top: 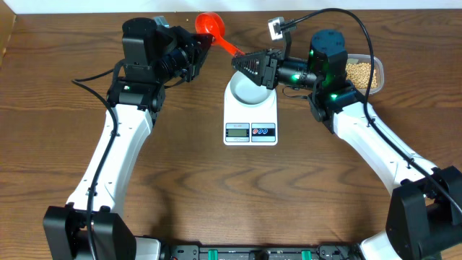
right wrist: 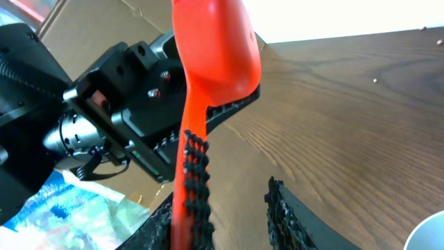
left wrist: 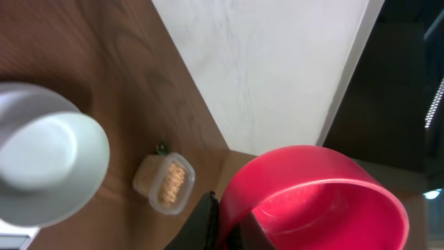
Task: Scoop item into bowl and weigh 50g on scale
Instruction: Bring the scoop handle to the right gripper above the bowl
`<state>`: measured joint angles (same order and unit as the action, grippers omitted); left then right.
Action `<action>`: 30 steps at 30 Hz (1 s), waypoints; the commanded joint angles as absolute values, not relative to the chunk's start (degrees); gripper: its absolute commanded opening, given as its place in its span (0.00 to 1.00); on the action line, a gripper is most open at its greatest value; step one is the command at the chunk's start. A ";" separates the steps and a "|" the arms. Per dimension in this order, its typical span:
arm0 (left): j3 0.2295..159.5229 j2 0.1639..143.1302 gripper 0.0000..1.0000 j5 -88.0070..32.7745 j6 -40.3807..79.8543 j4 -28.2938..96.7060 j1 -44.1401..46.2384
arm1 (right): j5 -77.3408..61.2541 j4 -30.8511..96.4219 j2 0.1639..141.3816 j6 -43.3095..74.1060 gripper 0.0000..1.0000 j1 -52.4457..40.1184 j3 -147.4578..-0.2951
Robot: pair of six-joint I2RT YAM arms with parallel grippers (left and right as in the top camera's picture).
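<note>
My left gripper is shut on the rim of a red scoop, seen close up in the left wrist view, where the scoop looks empty and my left gripper pinches its edge. The scoop's handle runs down along one finger of my right gripper, whose jaws stand open with a bare gap between them. In the overhead view the right gripper hovers high above the white bowl, which sits empty on the scale. The tan beans lie in a clear container.
The left wrist view also shows the bowl and the beans' container on the brown table. The left arm's black wrist is close behind the scoop. A cable loops over the right arm. The table's back edge is near.
</note>
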<state>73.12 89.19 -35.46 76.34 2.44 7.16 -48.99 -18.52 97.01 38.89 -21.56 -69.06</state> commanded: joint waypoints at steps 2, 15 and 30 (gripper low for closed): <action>74.17 89.32 0.07 -38.68 80.36 2.17 6.94 | -47.48 -20.01 96.66 39.83 0.35 -21.63 -69.91; 74.17 89.30 0.07 -40.12 84.40 2.28 6.94 | -45.98 -25.82 96.66 41.56 0.31 -20.82 -69.91; 74.13 89.30 0.07 -41.43 83.66 2.52 6.92 | -45.15 -26.44 96.66 41.54 0.26 -20.56 -69.91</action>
<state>73.12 89.19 -40.03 84.20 2.57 7.16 -46.33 -26.26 97.01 41.28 -21.02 -69.06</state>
